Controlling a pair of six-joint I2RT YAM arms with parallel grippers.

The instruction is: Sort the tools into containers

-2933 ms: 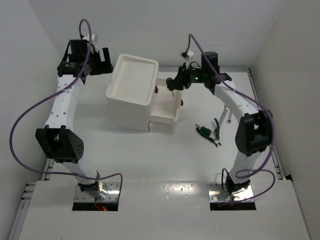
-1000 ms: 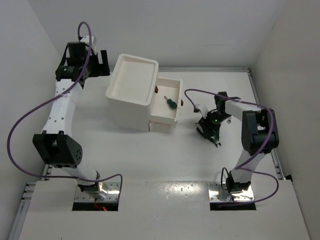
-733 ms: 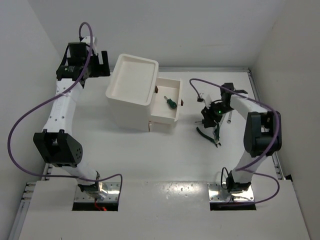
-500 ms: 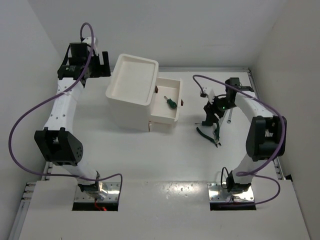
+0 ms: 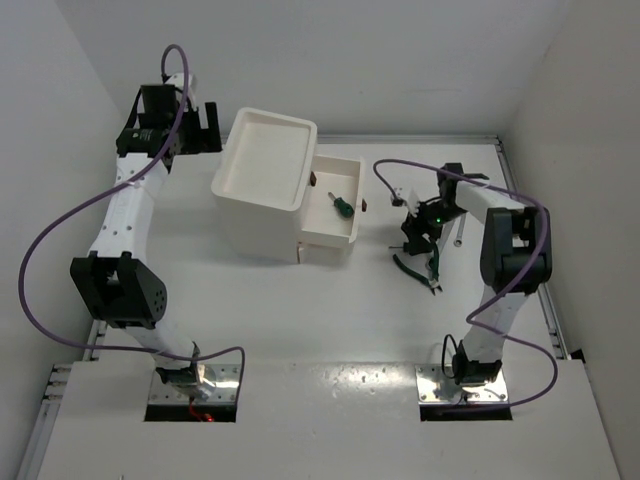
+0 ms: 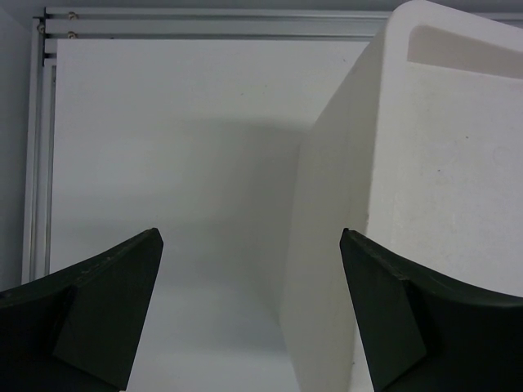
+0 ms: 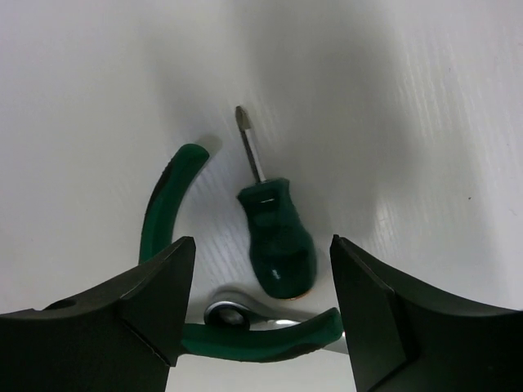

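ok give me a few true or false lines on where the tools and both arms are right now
1. The right jaws are open over a green screwdriver on the table. True.
2. The pulled-out drawer is empty. False: another small screwdriver lies in it.
3. The left jaws hold a wrench. False: they are open and empty, beside the white drawer unit.
4. The green pliers lie right beside the screwdriver on the table. True.
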